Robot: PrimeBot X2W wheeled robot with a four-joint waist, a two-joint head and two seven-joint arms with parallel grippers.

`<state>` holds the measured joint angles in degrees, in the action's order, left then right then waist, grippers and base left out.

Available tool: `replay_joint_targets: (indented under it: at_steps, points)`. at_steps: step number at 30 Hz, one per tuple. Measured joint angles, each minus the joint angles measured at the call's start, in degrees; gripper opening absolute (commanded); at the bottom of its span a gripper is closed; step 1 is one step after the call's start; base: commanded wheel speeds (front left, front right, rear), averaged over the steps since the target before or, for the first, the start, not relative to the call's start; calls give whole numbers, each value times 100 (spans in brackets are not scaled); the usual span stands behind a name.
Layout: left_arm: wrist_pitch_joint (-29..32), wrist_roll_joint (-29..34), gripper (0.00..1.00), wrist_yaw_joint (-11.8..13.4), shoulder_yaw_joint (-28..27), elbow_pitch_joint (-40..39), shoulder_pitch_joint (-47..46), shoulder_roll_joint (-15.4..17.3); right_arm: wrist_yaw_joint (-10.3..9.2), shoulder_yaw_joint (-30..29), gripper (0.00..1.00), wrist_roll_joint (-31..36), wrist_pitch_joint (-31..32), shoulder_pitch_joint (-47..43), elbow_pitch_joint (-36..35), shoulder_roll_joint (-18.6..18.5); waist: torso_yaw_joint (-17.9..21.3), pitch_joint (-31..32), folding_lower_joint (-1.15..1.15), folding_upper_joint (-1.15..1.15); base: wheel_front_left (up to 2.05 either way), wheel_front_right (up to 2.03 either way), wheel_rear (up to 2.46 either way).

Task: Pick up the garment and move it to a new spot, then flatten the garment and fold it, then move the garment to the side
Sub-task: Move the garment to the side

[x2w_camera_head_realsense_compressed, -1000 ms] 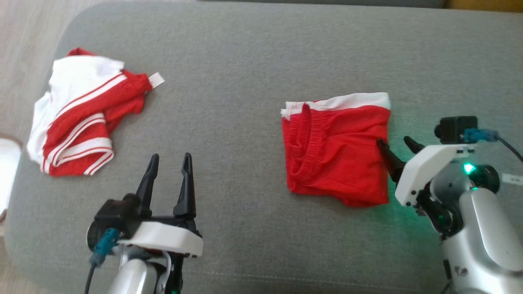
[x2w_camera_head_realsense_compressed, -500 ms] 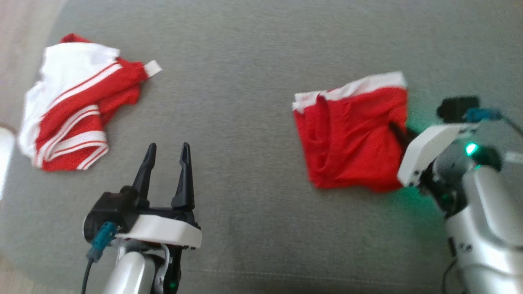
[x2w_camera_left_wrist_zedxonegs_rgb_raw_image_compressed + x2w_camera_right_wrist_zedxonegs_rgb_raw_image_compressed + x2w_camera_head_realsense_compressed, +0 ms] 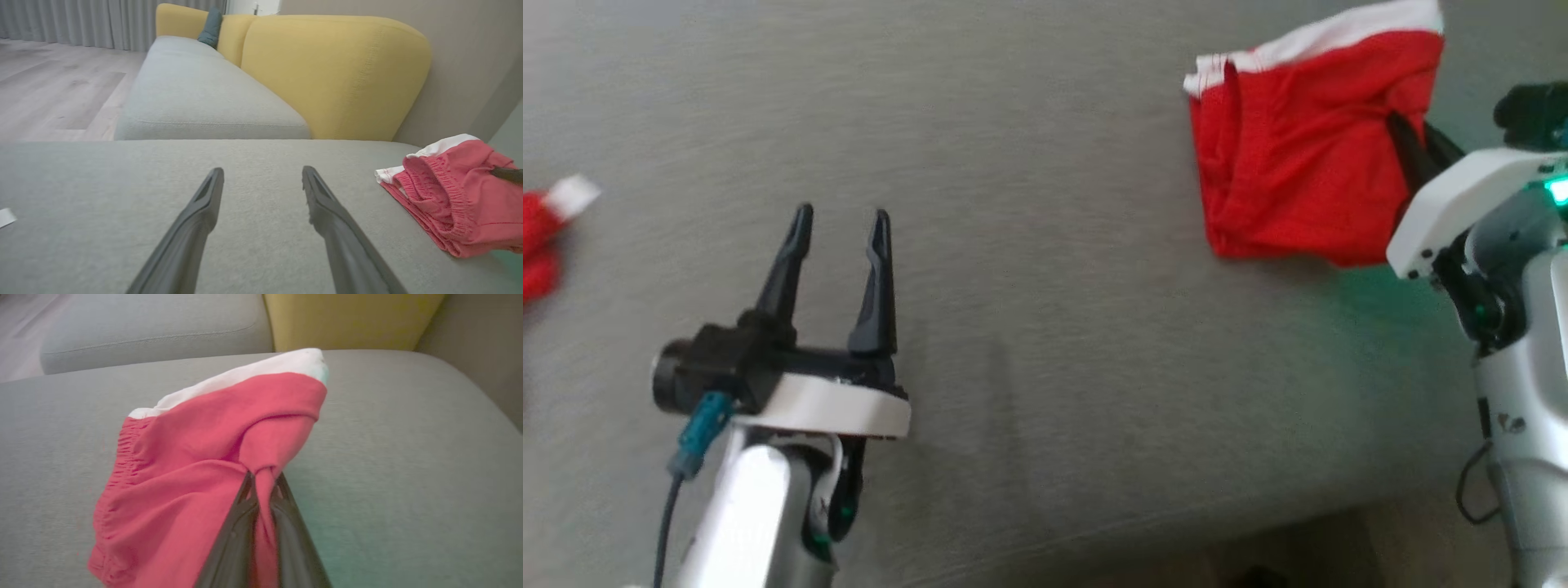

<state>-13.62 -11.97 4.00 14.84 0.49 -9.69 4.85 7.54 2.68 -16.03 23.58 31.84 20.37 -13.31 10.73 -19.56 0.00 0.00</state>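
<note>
The garment (image 3: 1298,163) is a folded pair of red shorts with a white band, lying on the grey cushion at the upper right of the head view. My right gripper (image 3: 1409,135) is shut on its right edge. In the right wrist view a pinch of the garment (image 3: 204,457) sits between the closed fingers of the right gripper (image 3: 263,477), the cloth bunching up from there. My left gripper (image 3: 837,220) stands open above bare cushion at the lower left, holding nothing. The left wrist view shows the left gripper (image 3: 261,175) open and the garment (image 3: 457,196) far right.
A second red and white piece of clothing (image 3: 543,237) pokes in at the left edge of the head view. The grey cushion (image 3: 1045,269) ends at its front edge near the bottom right. A yellow backrest (image 3: 335,73) rises behind the seat.
My right gripper has closed on the garment's right edge and drawn it to the right and away. The head camera has swung right, so the other clothing has slid toward the left edge.
</note>
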Motion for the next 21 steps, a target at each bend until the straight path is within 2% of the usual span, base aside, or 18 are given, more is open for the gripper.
replay_joint_targets:
  at_steps: [7, 11, 16, 21]
  points:
    - [316, 138, 100, 2, 54, -271, -176, 204, 0, 96, 0, 88, -372, 177, 233, 204, 990, -347, 0, 0, 0, 0, 0]
    - [401, 148, 100, 3, 68, -361, -185, 244, 0, 144, 0, 286, -615, 383, 502, 229, 1299, -549, 0, 0, 0, 0, 0]
    - [428, 148, 100, 12, 84, -436, -240, 267, 0, 140, 0, 583, -773, 953, 903, 141, 1189, -675, 0, 0, 0, 0, 0]
    - [417, 144, 100, 54, 66, -491, -242, 269, 0, 74, 0, 1093, -850, 1540, 1394, -327, 813, -707, 0, 0, 0, 0, 0]
